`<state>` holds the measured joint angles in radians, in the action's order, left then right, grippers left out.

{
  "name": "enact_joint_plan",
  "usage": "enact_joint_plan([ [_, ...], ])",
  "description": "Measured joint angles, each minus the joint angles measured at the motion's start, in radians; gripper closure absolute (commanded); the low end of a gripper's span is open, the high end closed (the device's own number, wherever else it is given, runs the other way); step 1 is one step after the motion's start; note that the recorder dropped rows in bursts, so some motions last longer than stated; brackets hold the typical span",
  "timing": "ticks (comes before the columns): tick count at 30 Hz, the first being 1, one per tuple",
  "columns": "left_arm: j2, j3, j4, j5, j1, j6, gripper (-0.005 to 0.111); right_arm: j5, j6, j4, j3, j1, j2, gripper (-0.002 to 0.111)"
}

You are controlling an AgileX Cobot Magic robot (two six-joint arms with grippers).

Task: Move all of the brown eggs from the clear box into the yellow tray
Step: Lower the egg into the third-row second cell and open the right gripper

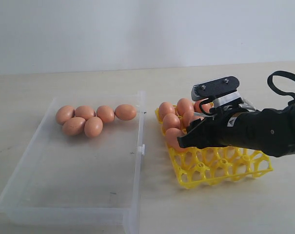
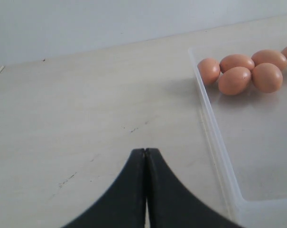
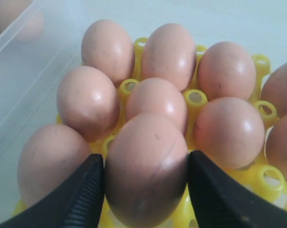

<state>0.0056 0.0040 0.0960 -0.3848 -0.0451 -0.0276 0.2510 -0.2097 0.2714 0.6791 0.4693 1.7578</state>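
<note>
Several brown eggs (image 1: 93, 126) lie huddled in the far corner of the clear box (image 1: 79, 175). More eggs (image 1: 185, 106) fill the far cells of the yellow tray (image 1: 220, 170). My right gripper (image 1: 179, 140) reaches over the tray's left side. In the right wrist view it (image 3: 145, 173) is shut on one brown egg (image 3: 145, 161), with both ribbed fingers (image 3: 84, 194) pressed against the egg's sides, low over a tray cell beside seated eggs (image 3: 86, 102). My left gripper (image 2: 145, 151) is shut and empty, above bare table outside the box wall (image 2: 214, 137).
The tray's front rows (image 1: 235, 161) show open cells with raised pegs. The clear box's side clip (image 1: 142, 148) faces the tray across a narrow gap. The left arm is out of the exterior view. A pale wall stands behind the table.
</note>
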Motion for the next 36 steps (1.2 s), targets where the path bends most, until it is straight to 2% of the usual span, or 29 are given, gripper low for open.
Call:
enact_joint_plan([
  [7,0.000,0.000,0.000,0.000,0.000,0.000,0.107,-0.006,0.002,-0.004,0.000,0.000,0.002,0.108],
  [9,0.000,0.000,0.000,0.000,0.000,0.000,0.107,-0.008,0.007,-0.004,0.000,0.000,0.002,0.098],
  [11,0.000,0.000,0.000,0.000,0.000,0.000,0.107,-0.008,0.014,-0.004,0.000,0.000,0.002,0.082],
  [13,0.000,0.000,0.000,0.000,0.000,0.000,0.107,-0.008,0.033,-0.004,0.000,0.000,0.002,0.058],
  [15,0.000,0.000,0.000,0.000,0.000,0.000,0.107,-0.013,0.050,-0.004,0.000,0.000,0.002,0.049],
  [28,0.000,0.000,0.000,0.000,0.000,0.000,0.107,-0.023,0.068,-0.004,0.000,0.000,0.000,0.048],
  [36,0.000,0.000,0.000,0.000,0.000,0.000,0.107,-0.040,0.108,-0.004,0.010,0.000,-0.100,0.049],
])
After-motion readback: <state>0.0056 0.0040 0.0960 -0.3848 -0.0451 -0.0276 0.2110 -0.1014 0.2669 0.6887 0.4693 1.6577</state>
